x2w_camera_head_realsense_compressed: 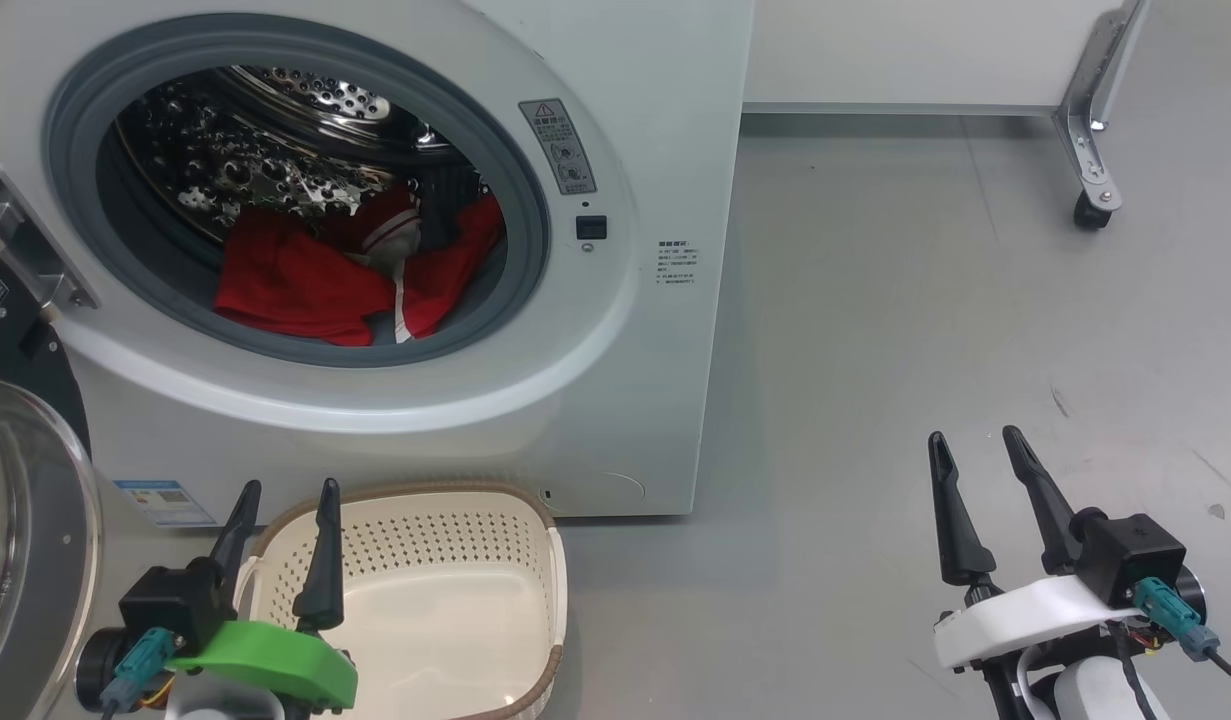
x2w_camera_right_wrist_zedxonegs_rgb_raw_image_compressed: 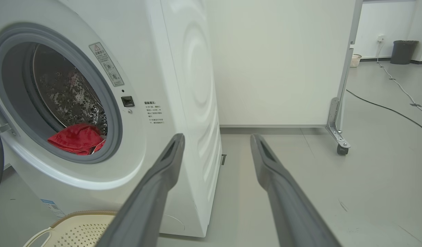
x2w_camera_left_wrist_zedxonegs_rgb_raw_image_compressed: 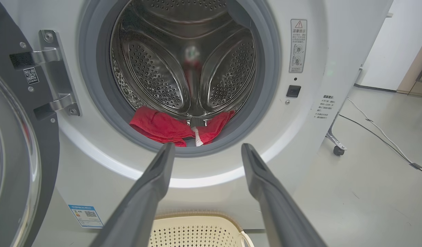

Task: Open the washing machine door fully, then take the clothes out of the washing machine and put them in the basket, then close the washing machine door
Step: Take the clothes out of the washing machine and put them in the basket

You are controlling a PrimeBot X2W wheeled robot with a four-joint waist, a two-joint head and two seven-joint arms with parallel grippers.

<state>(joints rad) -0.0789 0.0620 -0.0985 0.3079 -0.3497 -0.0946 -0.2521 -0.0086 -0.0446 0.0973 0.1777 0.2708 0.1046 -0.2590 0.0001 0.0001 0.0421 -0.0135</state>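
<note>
You will find the washing machine (x2w_camera_head_realsense_compressed: 665, 120) casing smooth, glossy white, its drum (x2w_camera_left_wrist_zedxonegs_rgb_raw_image_compressed: 156, 75) polished perforated steel, and its gasket (x2w_camera_head_realsense_compressed: 537, 215) matt grey. The clothes (x2w_camera_head_realsense_compressed: 295, 285) are soft red cloth. The basket (x2w_camera_head_realsense_compressed: 445, 545) is cream perforated plastic. The washing machine door (x2w_camera_head_realsense_compressed: 20, 560) shows clear, glossy glass.

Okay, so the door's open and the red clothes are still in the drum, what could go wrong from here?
1. The clothes lie bunched low in the drum; the open left gripper might pinch only one layer and leave some behind.
2. Fabric could snag on the grey gasket when pulled out.
3. The washing machine door stands close beside that gripper; a wide swing might bump it.
</note>
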